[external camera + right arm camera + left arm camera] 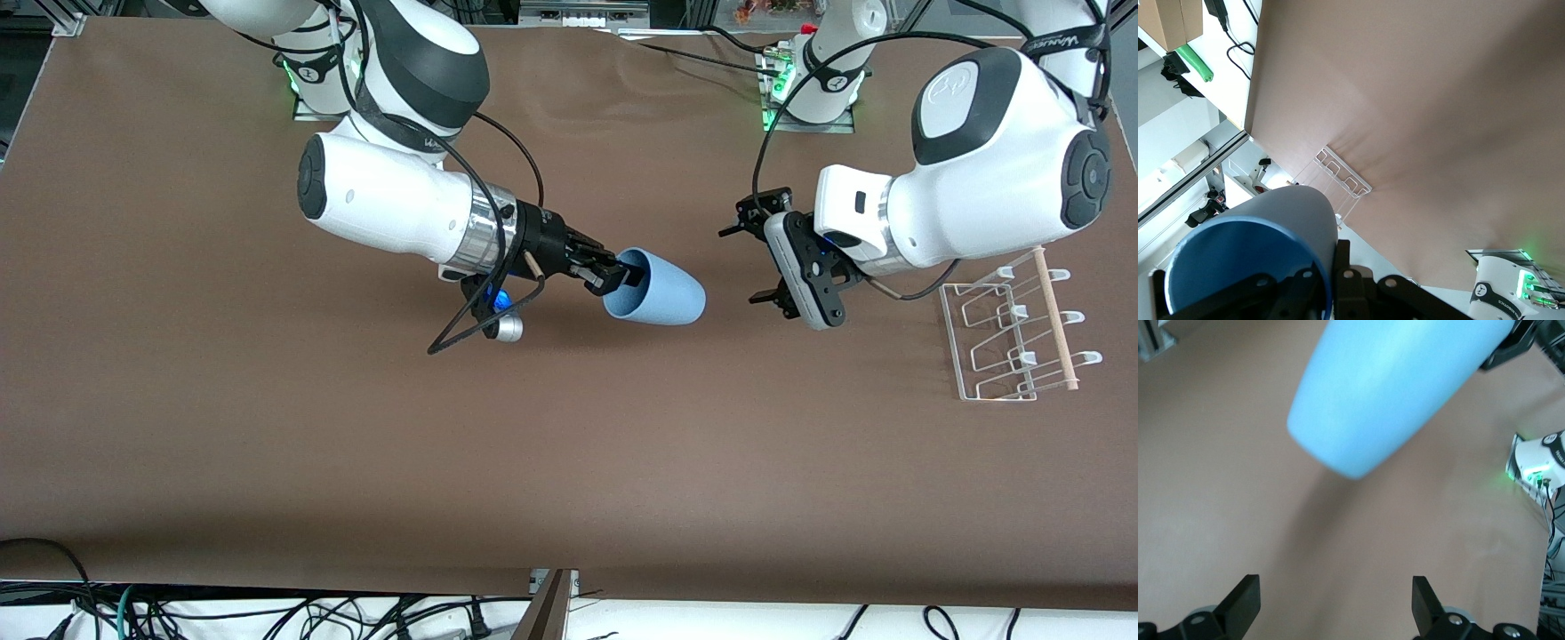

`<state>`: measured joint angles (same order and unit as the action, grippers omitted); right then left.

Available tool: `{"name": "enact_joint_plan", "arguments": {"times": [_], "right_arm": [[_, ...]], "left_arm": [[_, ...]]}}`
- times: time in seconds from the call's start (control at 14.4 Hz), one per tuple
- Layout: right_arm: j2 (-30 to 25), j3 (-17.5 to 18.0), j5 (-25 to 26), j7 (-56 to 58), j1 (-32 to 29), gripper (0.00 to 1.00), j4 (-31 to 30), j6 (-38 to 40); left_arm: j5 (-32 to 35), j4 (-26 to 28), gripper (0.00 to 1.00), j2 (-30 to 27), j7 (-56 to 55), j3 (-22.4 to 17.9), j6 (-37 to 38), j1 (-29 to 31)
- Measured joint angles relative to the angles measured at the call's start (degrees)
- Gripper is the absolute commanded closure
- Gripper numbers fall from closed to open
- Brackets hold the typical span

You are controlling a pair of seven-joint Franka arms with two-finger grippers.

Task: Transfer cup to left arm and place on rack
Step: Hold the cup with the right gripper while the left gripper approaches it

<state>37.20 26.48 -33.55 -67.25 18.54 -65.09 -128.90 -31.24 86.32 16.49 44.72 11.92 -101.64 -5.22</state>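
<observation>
My right gripper is shut on the rim of the light-blue cup, one finger inside and one outside. It holds the cup on its side above the table's middle, with the cup's closed bottom pointing at my left gripper. The left gripper is open and empty, a short gap from the cup. In the left wrist view the cup hangs ahead of the open gripper. In the right wrist view the cup sits in the gripper. The white wire rack with its wooden rod stands at the left arm's end; it also shows in the right wrist view.
A silver cylinder hangs under the right wrist with a black cable loop. The brown table stretches wide toward the front camera. Cables lie along the table's front edge.
</observation>
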Motion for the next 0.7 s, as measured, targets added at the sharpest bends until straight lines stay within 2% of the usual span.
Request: {"name": "enact_joint_plan", "arguments": {"times": [0.21,0.49,0.7], "right_arm": [[0.0,0.0,0.0,0.0,0.0,1.0,0.0,0.0],[-0.1,-0.1,0.0,-0.1,-0.1,1.0,0.0,0.0],[-0.1,-0.1,0.0,-0.1,-0.4,1.0,0.0,0.0]], "left_arm": [[-1.6,0.0,0.0,0.4,3.7,0.1,-4.6,-1.1],[-4.3,0.1,0.02,1.5,6.1,0.1,-12.0,-5.6],[-5.2,0.1,0.04,2.2,8.9,0.0,-12.8,-5.9]]}}
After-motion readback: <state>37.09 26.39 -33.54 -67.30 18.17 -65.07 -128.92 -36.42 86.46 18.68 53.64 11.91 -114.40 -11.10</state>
